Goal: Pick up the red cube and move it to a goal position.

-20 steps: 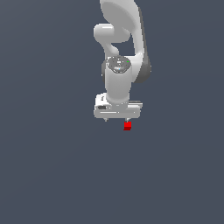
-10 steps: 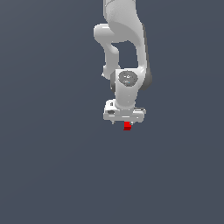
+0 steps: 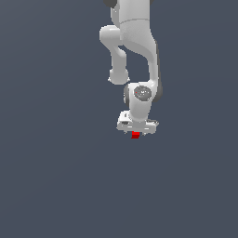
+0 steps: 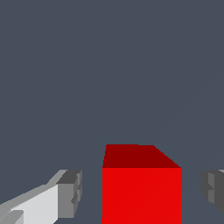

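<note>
The red cube (image 3: 135, 135) is a small, sharp-edged block with flat, untextured faces — bright red on the lit side and a darker red on top in the wrist view (image 4: 142, 192). It sits on the table (image 3: 56, 186), a smooth, matte slate-grey surface without seams or marks. Directly above the cube hangs the gripper (image 3: 136, 131), a boxy white body at the end of a glossy, rounded white arm (image 3: 137, 42) with bulbous joints. Only the cube's lower part shows beneath the gripper in the exterior view. The fingers (image 4: 70, 194) are spread apart — blocky grey tips with ridged inner faces stand on either side of the cube, each with a clear gap of table between it and the cube, touching neither face.
</note>
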Controlling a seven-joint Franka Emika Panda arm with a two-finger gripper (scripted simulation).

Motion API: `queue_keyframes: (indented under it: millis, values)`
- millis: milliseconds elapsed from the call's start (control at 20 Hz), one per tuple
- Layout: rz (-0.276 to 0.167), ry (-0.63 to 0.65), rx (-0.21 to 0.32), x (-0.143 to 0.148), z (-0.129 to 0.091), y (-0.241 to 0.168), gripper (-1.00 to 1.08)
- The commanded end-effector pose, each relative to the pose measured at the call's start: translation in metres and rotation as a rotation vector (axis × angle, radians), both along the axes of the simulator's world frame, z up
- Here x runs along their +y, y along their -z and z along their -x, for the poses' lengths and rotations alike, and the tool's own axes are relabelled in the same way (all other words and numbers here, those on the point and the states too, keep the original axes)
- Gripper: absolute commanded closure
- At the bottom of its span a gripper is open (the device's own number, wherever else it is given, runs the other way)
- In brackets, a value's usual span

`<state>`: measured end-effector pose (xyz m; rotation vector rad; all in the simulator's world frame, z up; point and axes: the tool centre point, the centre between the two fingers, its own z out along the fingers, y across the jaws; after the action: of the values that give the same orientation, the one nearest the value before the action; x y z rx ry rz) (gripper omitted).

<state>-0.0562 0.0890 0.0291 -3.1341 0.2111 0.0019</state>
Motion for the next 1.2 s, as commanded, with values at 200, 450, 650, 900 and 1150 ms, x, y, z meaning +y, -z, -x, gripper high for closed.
queue_keyframes:
  millis: [200, 450, 650, 900, 1150]
  values:
    - [0.001, 0.010, -0.001, 0.005, 0.002, 0.009, 1.08]
    - [0.001, 0.010, -0.001, 0.005, 0.002, 0.009, 1.08]
    - [0.001, 0.010, -0.001, 0.005, 0.002, 0.009, 1.08]
    - [0.001, 0.010, -0.001, 0.005, 0.002, 0.005, 1.08]
    - [0.001, 0.010, -0.001, 0.002, 0.003, -0.012, 1.08]
